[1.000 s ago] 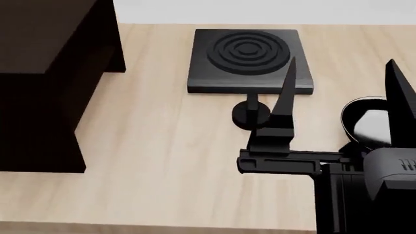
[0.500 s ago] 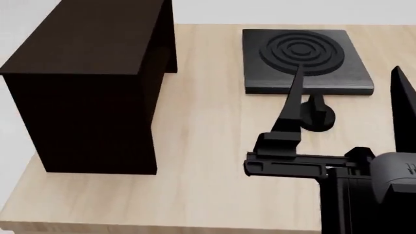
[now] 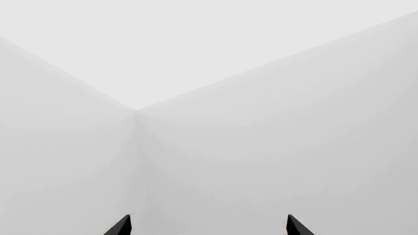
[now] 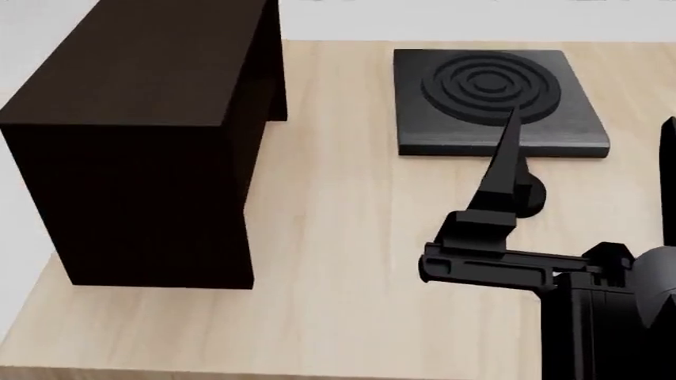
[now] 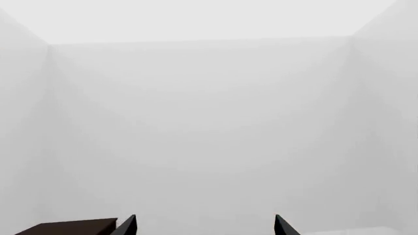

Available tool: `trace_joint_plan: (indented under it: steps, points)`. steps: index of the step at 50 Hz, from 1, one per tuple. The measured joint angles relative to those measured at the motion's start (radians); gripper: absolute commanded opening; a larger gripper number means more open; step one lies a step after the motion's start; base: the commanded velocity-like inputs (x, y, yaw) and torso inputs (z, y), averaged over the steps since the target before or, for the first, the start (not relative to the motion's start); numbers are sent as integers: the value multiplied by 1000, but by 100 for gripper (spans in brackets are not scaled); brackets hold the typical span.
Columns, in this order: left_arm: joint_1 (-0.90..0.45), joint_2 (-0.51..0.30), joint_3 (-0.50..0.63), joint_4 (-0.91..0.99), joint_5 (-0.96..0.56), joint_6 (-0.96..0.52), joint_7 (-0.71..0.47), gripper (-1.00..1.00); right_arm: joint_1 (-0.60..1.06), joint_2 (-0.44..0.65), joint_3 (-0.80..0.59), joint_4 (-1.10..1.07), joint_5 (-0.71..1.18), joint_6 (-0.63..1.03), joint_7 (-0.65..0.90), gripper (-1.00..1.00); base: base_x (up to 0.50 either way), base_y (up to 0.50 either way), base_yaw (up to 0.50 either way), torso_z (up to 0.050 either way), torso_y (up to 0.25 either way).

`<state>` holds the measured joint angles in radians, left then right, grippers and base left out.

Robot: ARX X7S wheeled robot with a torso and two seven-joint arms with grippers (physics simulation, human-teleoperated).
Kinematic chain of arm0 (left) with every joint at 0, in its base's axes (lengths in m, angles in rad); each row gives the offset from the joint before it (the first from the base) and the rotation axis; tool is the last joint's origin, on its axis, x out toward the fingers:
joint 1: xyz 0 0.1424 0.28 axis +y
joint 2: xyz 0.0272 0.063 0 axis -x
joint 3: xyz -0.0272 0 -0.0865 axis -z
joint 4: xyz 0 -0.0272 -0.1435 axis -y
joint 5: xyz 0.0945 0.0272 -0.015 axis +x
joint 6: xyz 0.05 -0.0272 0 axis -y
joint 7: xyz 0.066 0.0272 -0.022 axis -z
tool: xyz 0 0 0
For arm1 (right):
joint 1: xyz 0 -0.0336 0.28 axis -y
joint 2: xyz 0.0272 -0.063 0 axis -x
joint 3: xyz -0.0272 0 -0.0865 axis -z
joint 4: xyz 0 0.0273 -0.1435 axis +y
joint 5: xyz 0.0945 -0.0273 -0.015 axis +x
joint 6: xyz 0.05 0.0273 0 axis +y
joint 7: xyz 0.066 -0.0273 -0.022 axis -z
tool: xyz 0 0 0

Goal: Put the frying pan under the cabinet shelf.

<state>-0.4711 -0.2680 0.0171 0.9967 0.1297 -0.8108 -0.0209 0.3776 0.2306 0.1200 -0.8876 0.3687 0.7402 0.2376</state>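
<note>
The frying pan is out of view in every current frame. The cabinet shelf (image 4: 148,134), a large dark brown box with a flat top, stands at the table's left; a corner of it also shows in the right wrist view (image 5: 65,228). My right gripper (image 4: 591,119) is open and empty, raised above the table's right part with its fingers pointing upward; in the right wrist view (image 5: 205,226) it faces white walls. My left gripper (image 3: 207,226) is open and empty, facing a white wall corner, and is not in the head view.
A square black ringed stove plate (image 4: 496,99) lies at the back right of the pale wood table (image 4: 338,261). A small black knob (image 4: 528,194) stands just in front of it, partly behind my right finger. The table's front edge runs along the bottom.
The head view swung left, bringing the whole cabinet into view and losing the pan at the right. My right gripper then shifted slightly right and lower in view.
</note>
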Motion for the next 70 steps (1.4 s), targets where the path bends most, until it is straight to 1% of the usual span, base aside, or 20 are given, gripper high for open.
trace_joint_plan:
  steps: [44,70]
  points:
    - [-7,0,0,23,-4,-22,-5,100,-24,19,2,4,33,-20,20,100,312,0,0,0,0]
    - [-6,5,1,26,-2,-23,-3,100,-38,29,4,7,52,-34,30,100,37,0,0,0,1]
